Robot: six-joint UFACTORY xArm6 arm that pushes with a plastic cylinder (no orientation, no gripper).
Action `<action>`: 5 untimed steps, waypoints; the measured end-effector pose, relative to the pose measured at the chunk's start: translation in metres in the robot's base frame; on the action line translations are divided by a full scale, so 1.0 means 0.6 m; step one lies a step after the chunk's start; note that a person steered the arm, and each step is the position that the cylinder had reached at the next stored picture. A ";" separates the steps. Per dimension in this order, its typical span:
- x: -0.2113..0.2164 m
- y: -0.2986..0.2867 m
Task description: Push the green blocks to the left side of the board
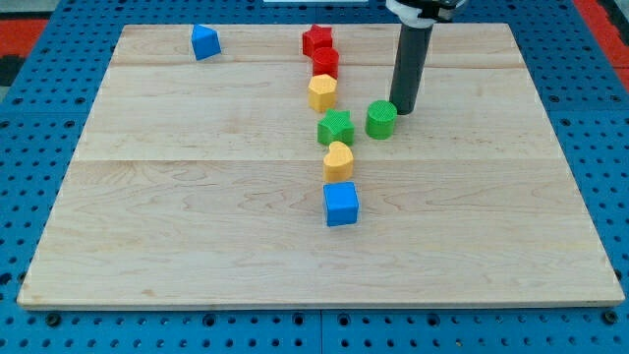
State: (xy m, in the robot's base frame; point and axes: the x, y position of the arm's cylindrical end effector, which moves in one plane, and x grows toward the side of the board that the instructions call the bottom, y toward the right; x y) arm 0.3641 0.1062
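Green blocks, two in number, are the objects of the task: a green cylinder [381, 119] and a green star-shaped block [335, 128], both lying near the middle of the wooden board [177, 197] that rests on the blue perforated desk [600, 147]. The two are close together but apart, the cylinder toward the view's right of the star. My tip [404, 110] stands just beside the cylinder on its right, slightly toward the view's top, touching it or very nearly so; contact cannot be confirmed. The rig carries no jaws, so no apart or together state applies; the rod alone does the pushing. Judged from this layout, the step in hand is the start of a leftward push on the cylinder, and neither green block has yet reached the left side. The next move calls for a steady sweep toward the view's left, with the tip kept behind the cylinder's centre so that it does not slip off the round wall. The star lies in the cylinder's path, so both may travel together. A column of other blocks also stands close by: a yellow block [322, 92] above the star and a yellow heart-shaped block [338, 160] below it, which the push may disturb. Count of the rest: two red blocks, a red star [316, 40] and a red cylinder [325, 62] touching or nearly touching; two yellow; two blue, a blue cube [341, 204] below the column and a blue block [204, 42] at the top left.
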 end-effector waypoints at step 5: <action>0.051 -0.026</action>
State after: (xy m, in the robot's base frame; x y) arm 0.3945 0.0904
